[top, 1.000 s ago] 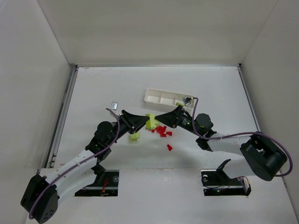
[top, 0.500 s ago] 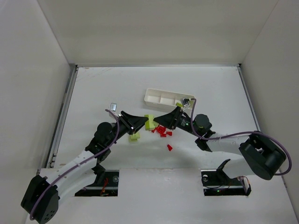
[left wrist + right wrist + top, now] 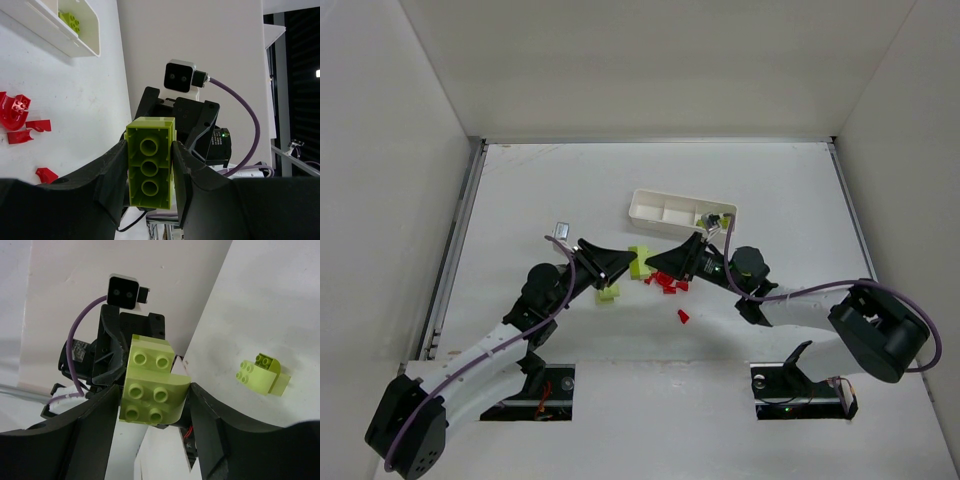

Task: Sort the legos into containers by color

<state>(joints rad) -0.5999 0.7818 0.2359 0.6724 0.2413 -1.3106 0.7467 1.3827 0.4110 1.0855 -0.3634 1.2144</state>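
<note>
R gripper (image 3: 653, 264), top view: has slid left in the last sec. and narrowed its jaws, now nose to nose w/ L gripper (image 3: 626, 263) over the table centre. Green brick (image 3: 639, 262) sits between the two tips, off the table. Red bits (image 3: 668, 284) lie just below-right, a loose green (image 3: 609, 292) below-left, tray (image 3: 650, 210) behind w/ one green in its right end.

L wrist: L fingers (image 3: 112, 175) clamped on both long sides of the green brick (image 3: 150, 167), underside tubes facing cam, R arm right behind it.

R wrist: R fingers (image 3: 202, 415) flank the studded end of the same brick (image 3: 152, 390), no gap showing either side, but still closing, not gripping yet.

Meaning: both arms at one piece, prob. a handover or pulling joined bricks apart. Brick not in the tray yet.
</note>
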